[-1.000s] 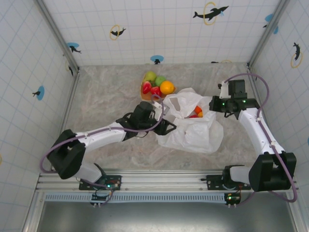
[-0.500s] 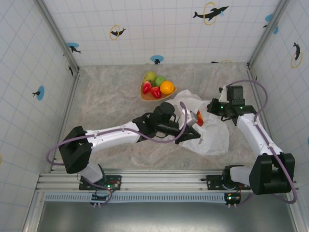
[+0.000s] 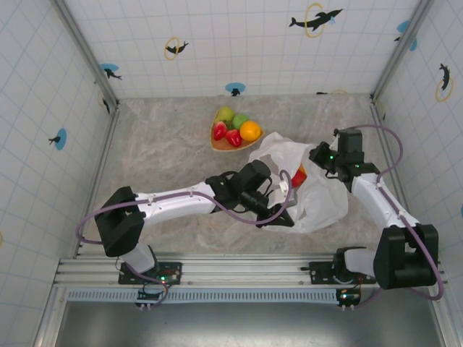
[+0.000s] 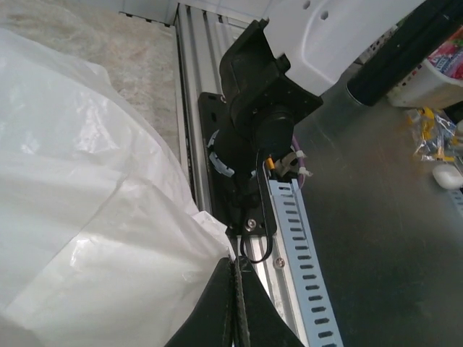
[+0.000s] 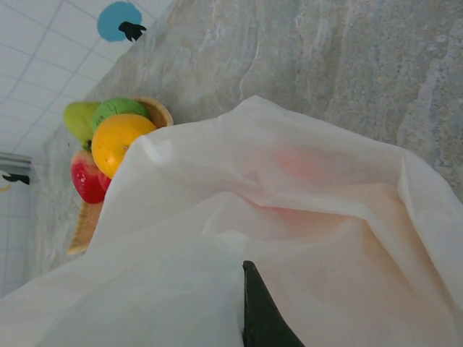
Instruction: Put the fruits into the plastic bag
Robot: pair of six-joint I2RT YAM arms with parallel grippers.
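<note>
The left arm stretches low across the table, and the left gripper (image 3: 289, 220) is pressed shut on the near edge of the plastic bag (image 3: 323, 204). The right arm bends inward, with the right gripper (image 3: 319, 156) pinched closed on the bag's far rim. Most fruits (image 3: 249, 131) sit on the heart-shaped plate (image 3: 220, 147) just behind the bag, and red and orange ones show in its mouth.

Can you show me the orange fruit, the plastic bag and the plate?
orange fruit (image 3: 250, 131), top view, its middle
plastic bag (image 3: 322, 206), top view, wrinkled film on its right part
plate (image 3: 219, 147), top view, its near rim
</note>
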